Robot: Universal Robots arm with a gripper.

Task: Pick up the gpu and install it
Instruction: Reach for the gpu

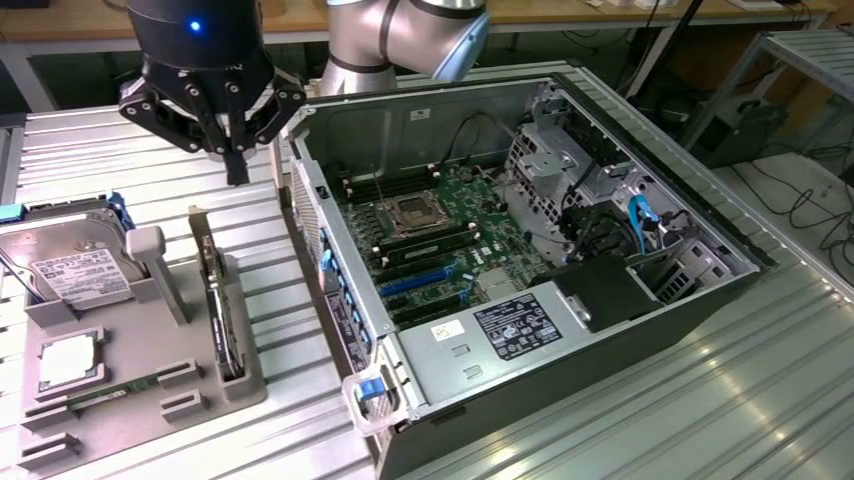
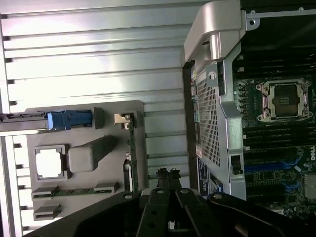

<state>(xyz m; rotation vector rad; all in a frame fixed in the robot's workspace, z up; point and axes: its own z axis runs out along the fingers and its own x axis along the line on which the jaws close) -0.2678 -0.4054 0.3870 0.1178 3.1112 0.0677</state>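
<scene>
Nearest the wrist camera, the gripper (image 2: 168, 177) is pinched fully together and holds nothing. In the exterior view's upper left it hangs above the grey holder (image 1: 154, 340). The gpu (image 1: 214, 290) stands on edge in that holder's slot at left centre, down-frame from the fingertips and apart from them, its long axis running toward the lower edge. Seen edge-on, its cooler face is hidden, and the slot covers its lower rim

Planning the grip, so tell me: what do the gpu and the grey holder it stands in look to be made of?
The gpu, seen edge-on, is a thin dark-green board, likely matte circuit laminate. Its end bracket is pale and glinting, so probably bare sheet metal. The holder is an even matte grey with blocky moulded shapes. It looks like plastic, though painted metal cannot be ruled out.
</scene>
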